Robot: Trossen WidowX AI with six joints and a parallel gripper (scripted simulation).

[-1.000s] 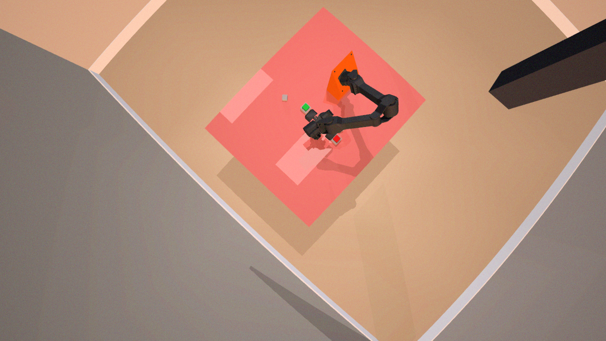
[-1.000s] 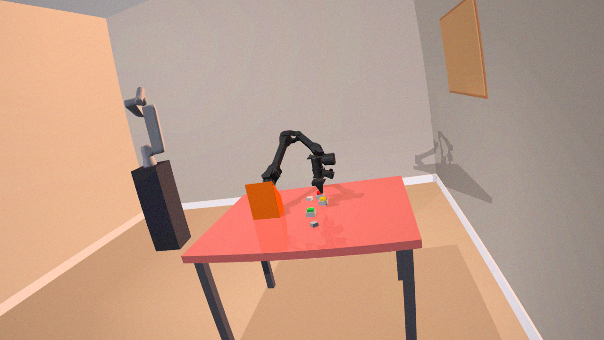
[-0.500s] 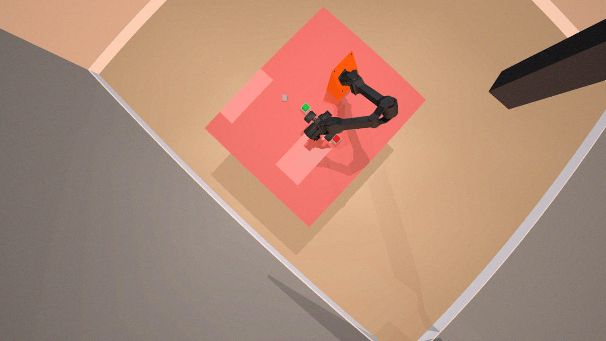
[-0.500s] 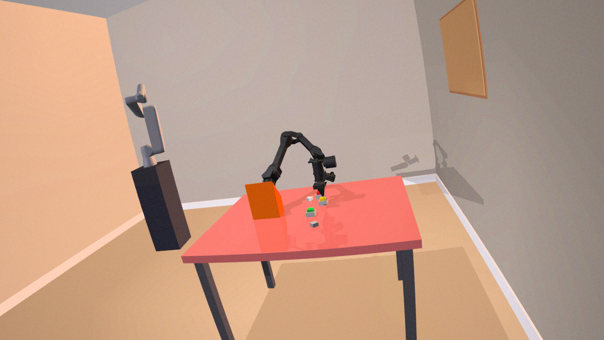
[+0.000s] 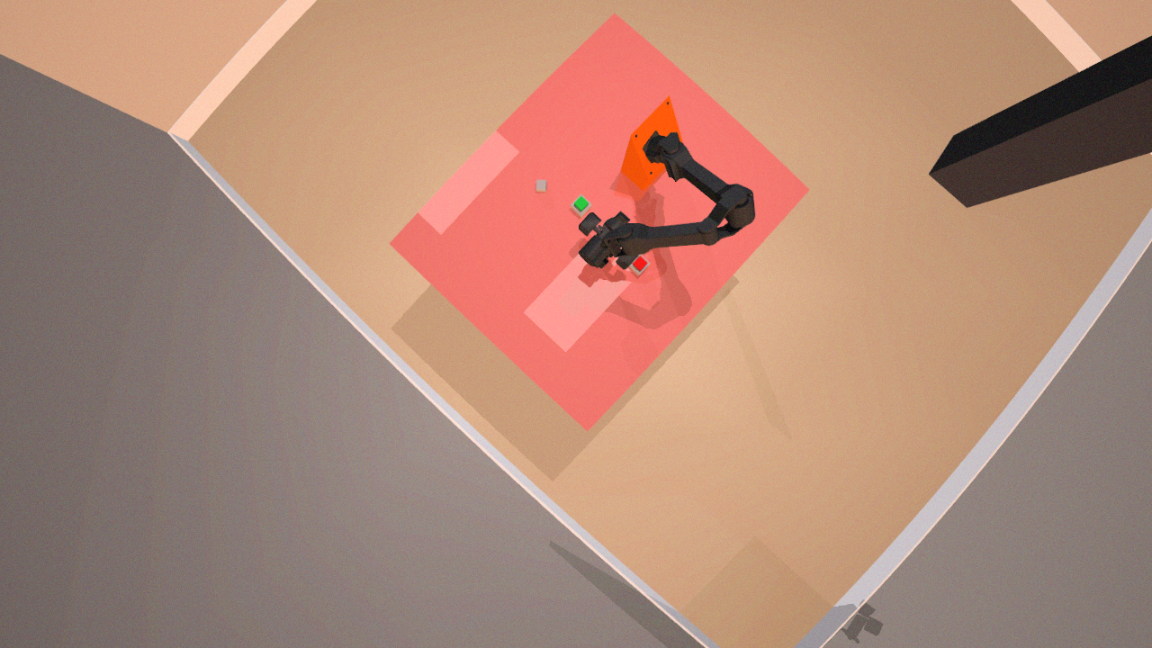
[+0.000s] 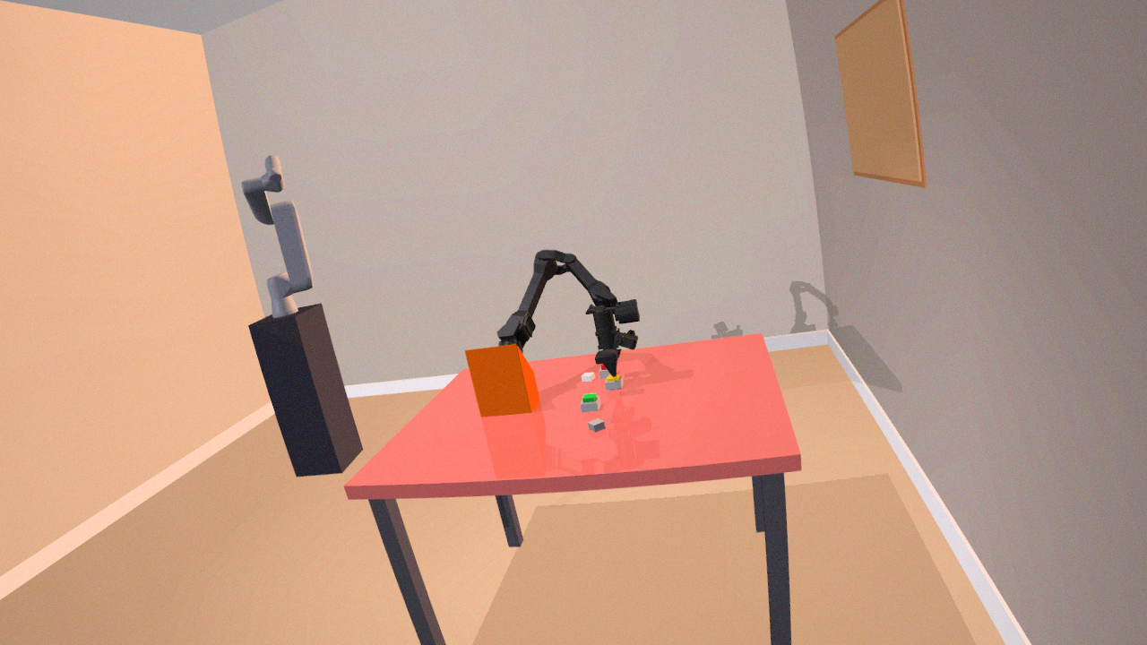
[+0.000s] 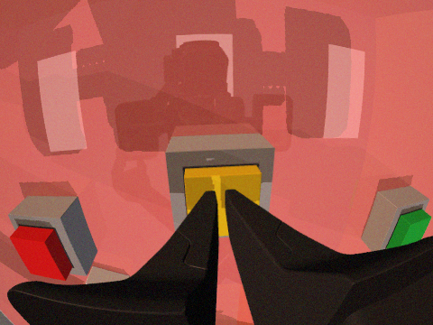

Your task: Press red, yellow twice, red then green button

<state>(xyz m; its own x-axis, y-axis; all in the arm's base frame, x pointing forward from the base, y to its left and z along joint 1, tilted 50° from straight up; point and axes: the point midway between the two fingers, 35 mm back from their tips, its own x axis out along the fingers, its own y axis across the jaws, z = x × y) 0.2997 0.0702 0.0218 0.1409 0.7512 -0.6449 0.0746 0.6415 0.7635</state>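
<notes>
Yellow button [image 7: 223,194] sits in its grey housing right under my tips, mid-bench. My jaws are nearly closed, holding nothing, and their points overlap the cap's near edge; whether they touch it I cannot tell. To one side stands the red button [image 7: 39,249], to the other the green button [image 7: 409,227], each apart from mine with bare bench [image 6: 705,417] between. A small grey block [image 5: 541,184] lies beyond the green one, well inside the bench edge.
</notes>
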